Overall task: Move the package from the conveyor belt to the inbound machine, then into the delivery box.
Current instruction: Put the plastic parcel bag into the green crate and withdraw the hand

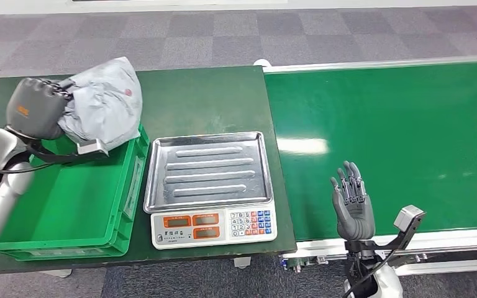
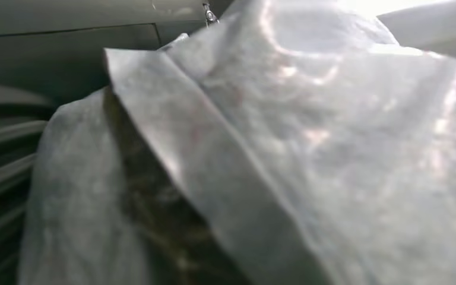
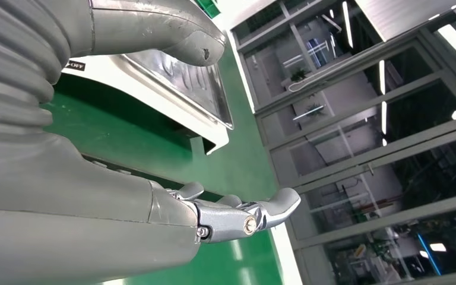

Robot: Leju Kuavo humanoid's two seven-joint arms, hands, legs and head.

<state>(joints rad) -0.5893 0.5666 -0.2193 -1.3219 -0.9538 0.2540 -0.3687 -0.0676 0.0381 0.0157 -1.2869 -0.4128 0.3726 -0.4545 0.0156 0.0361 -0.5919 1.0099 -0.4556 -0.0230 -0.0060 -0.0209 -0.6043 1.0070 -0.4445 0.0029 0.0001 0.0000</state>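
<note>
You've got the package (image 1: 107,99), a crumpled grey poly bag w/ a small red mark, up in the air over the far end of the green delivery box (image 1: 68,205), held by the left hand (image 1: 36,108). Fingers are wrapped round the bag's left side, grip closed on it. In the left wrist view the package (image 2: 309,154) is right up against the lens, a folded flap across it, details blurred.

Just right of the box sits the inbound machine (image 1: 210,189), a scale w/ a bare ribbed steel tray, orange displays & a keypad on its front. Both stand on the dark green table (image 1: 211,93).

Right of that you see the conveyor belt (image 1: 397,143), green w/ a white frame. Right hand (image 1: 351,202) stands upright over its near edge, fingers straight & apart, holding nothing. Right wrist view shows the same: right hand (image 3: 154,178) w/ fingers extended, scale tray behind it.
</note>
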